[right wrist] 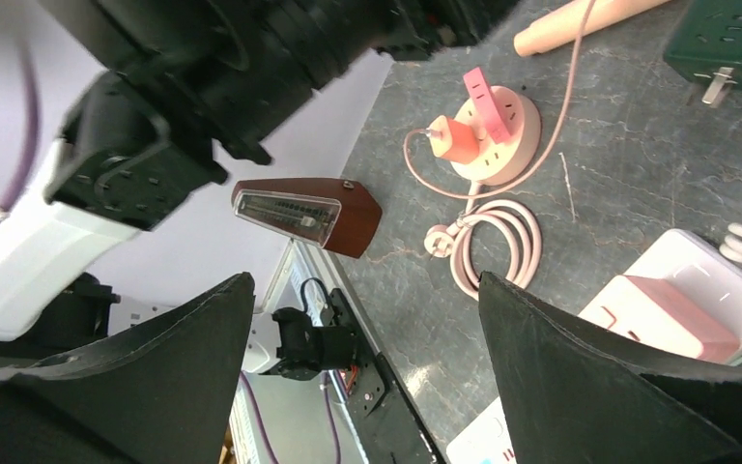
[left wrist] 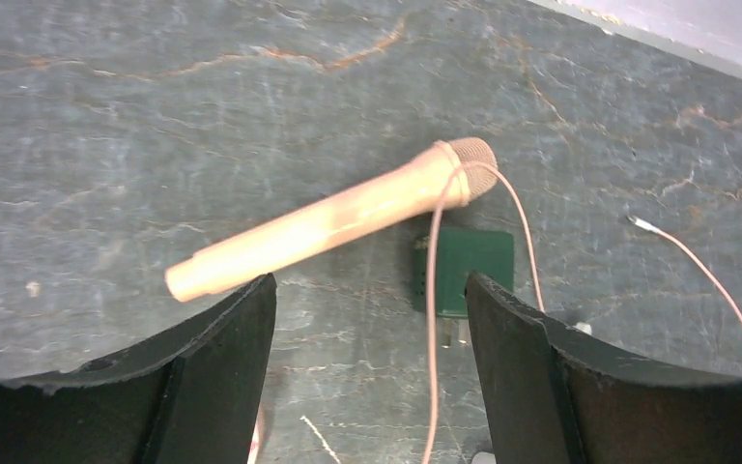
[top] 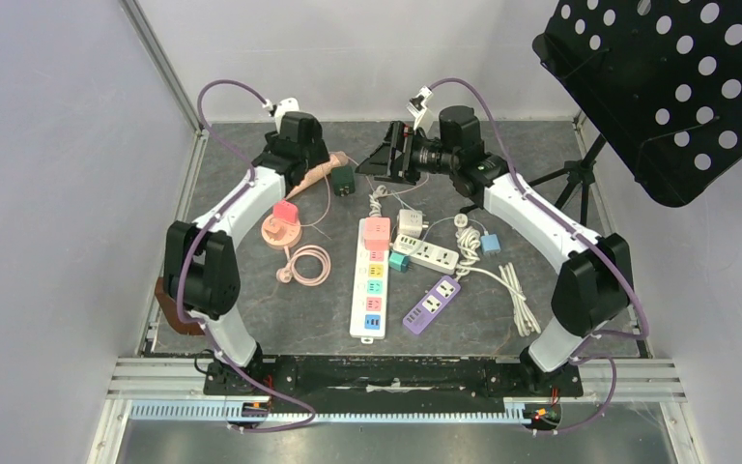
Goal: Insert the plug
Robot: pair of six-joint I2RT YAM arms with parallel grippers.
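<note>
A dark green plug [left wrist: 464, 271] lies flat on the grey table, its two metal prongs pointing toward my left gripper [left wrist: 370, 282]. That gripper hovers open above the table, with the pronged end of the plug and a thin pink cord [left wrist: 433, 329] showing between its fingers. A pink microphone [left wrist: 328, 220] lies slantwise right beside the plug. In the top view the green plug [top: 344, 179] sits at the back, left of my right gripper [top: 379, 155]. The right gripper [right wrist: 364, 282] is turned sideways above the table, open and empty. A long white power strip [top: 372, 280] with coloured sockets lies mid-table.
A round pink socket [top: 284, 228] with coiled cord sits left of the strip. A small white strip [top: 427, 253], a purple strip [top: 432, 304] and white cables lie to the right. A brown metronome [top: 172, 307] stands at the left edge. A black perforated stand [top: 676, 87] overhangs the back right.
</note>
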